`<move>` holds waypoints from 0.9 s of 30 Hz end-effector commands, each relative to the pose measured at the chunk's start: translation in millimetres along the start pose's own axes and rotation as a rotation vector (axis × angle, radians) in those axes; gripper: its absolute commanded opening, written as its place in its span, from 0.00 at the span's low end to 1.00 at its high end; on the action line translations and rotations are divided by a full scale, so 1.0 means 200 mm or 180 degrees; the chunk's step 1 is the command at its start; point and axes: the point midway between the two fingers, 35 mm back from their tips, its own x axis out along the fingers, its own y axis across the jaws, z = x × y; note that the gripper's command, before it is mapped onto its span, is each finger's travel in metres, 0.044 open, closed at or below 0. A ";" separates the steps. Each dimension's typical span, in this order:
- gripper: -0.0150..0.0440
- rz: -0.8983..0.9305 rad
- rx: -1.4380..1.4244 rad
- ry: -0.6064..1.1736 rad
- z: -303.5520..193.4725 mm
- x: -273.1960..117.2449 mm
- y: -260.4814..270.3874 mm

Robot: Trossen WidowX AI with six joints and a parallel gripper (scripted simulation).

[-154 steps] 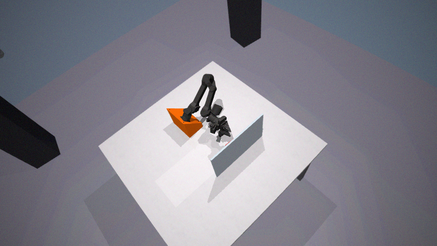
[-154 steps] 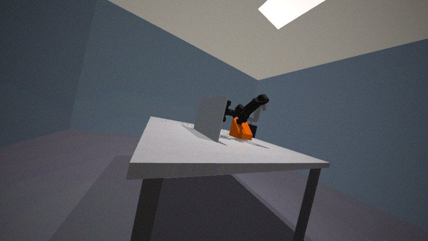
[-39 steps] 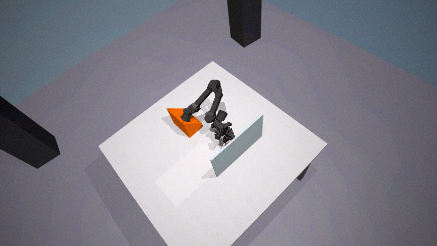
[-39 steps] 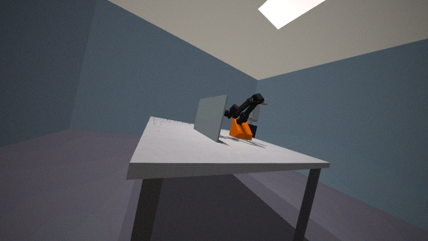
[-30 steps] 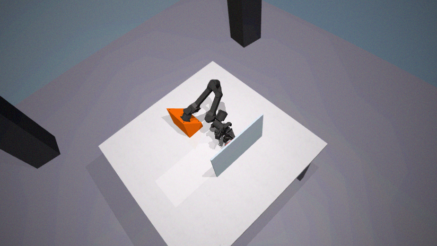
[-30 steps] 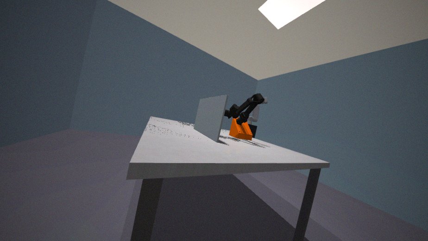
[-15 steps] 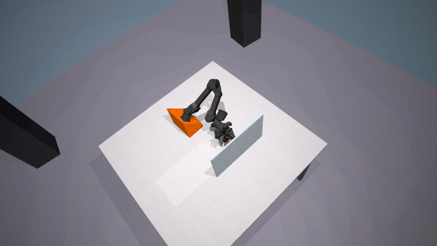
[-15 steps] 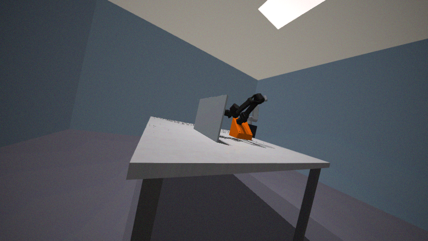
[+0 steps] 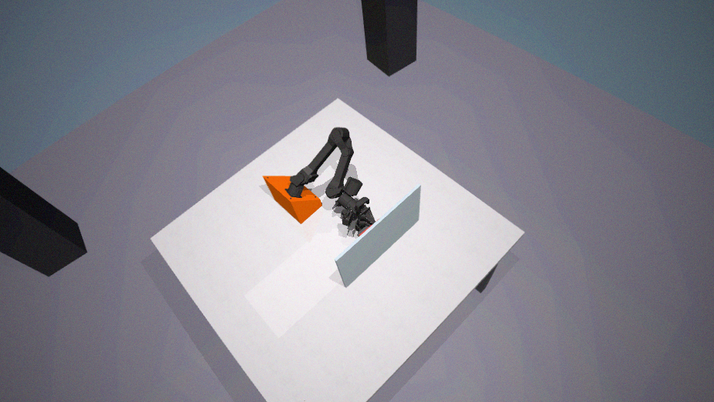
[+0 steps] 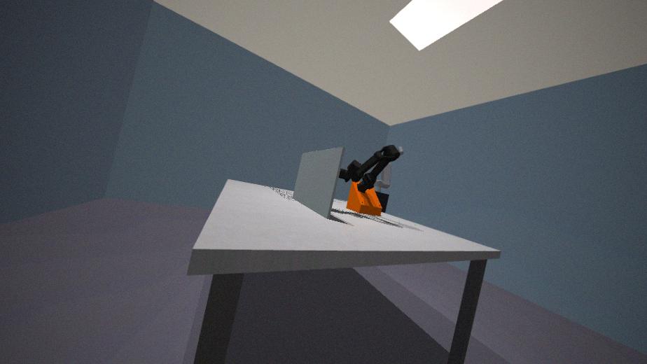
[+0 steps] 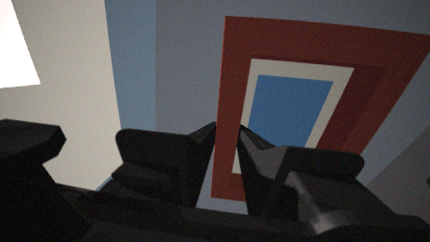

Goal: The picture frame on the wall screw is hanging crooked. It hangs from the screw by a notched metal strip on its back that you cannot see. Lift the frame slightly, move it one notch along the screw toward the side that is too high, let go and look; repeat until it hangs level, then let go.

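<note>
Picture frame (image 9: 365,230) (image 11: 298,45), one flat, dark-red rectangle around one cream border and one plain blue panel, fills the upper right of the wrist view against a smooth grey-blue upright board (image 9: 382,237) (image 10: 317,178), its near strip visible between the two angular black fingers of the gripper (image 9: 367,226) (image 11: 226,127). Right of centre in the exterior view, one dark jointed arm (image 9: 327,155) (image 10: 377,162) rises from one orange wedge-shaped base (image 9: 300,212) (image 10: 362,208) on one matte white table (image 9: 424,294) (image 10: 271,230).
</note>
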 end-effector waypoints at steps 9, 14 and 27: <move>0.25 0.0020 0.0014 -0.0005 0.00 0.00 0.01; 0.25 0.0020 0.0014 -0.0005 0.01 0.00 0.00; 0.25 0.0020 0.0014 -0.0005 0.01 0.00 0.01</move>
